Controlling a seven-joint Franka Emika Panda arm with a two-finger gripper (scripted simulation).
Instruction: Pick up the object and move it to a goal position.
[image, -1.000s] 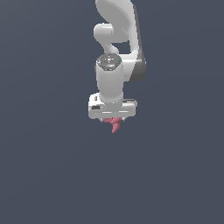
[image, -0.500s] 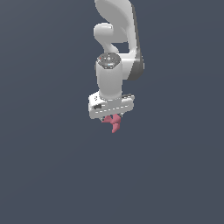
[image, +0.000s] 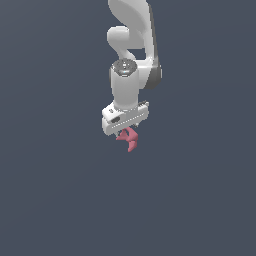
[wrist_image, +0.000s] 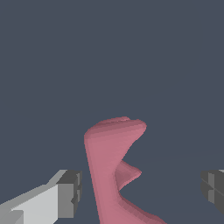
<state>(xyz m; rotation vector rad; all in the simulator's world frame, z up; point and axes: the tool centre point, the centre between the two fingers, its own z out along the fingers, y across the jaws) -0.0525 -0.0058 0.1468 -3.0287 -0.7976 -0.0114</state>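
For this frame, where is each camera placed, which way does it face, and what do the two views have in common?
Exterior view: off the arm, some way back, facing the white arm that reaches down over a plain dark ground; the gripper and the pinkish-red object under it show.
Wrist view: on the wrist, looking out past the gripper at the object; two grey fingertips show at the sides, with gaps between them and the object.
Shared: the object, the gripper, and the dark ground.

scene: plain dark slate-blue backdrop (image: 50, 190) | surface: uniform, unmarked | other items: none seen
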